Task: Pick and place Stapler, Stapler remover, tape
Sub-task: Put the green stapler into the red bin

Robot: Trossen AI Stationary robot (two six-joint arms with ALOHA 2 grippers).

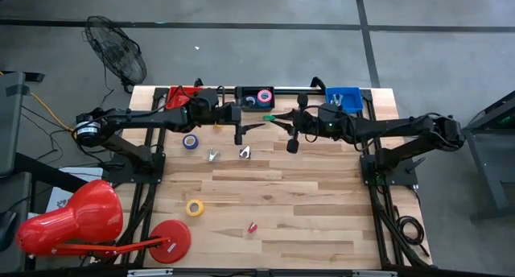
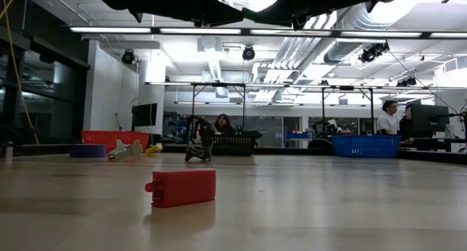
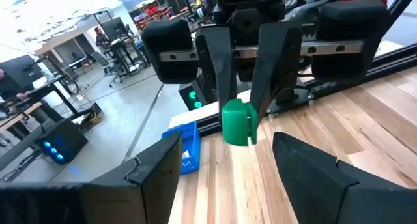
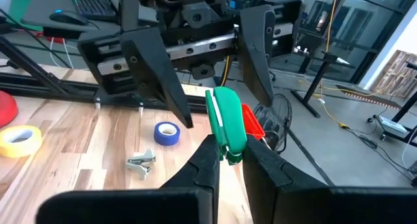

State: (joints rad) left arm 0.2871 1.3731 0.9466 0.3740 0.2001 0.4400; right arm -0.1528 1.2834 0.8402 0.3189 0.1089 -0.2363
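My right gripper (image 1: 278,118) is shut on a small green stapler (image 4: 225,123) above the table's far middle. My left gripper (image 1: 256,124) faces it, open and empty. The stapler (image 3: 237,123) lies just ahead of the left gripper's spread fingers (image 3: 156,175) and does not touch them. A red stapler (image 1: 252,227) lies on the table near the front. Two staple removers (image 1: 213,155) (image 1: 245,152), a blue tape roll (image 1: 191,141) and a yellow tape roll (image 1: 195,207) lie flat on the table. More tape rolls sit in the black bin (image 1: 256,88). My right gripper pinches the green stapler by one end (image 4: 229,154) between its two fingers. The fingers lie about level and point toward the table's left. The rest of the stapler (image 3: 237,123) sticks out past the fingertips toward my left gripper. It is lifted clear of the table.
A red bin (image 1: 181,94), the black bin and a blue bin (image 1: 344,98) stand along the far edge. A red lamp with its disc base (image 1: 170,241) sits at the near left corner. A fan (image 1: 117,55) stands beyond the far left. People work in the room behind.
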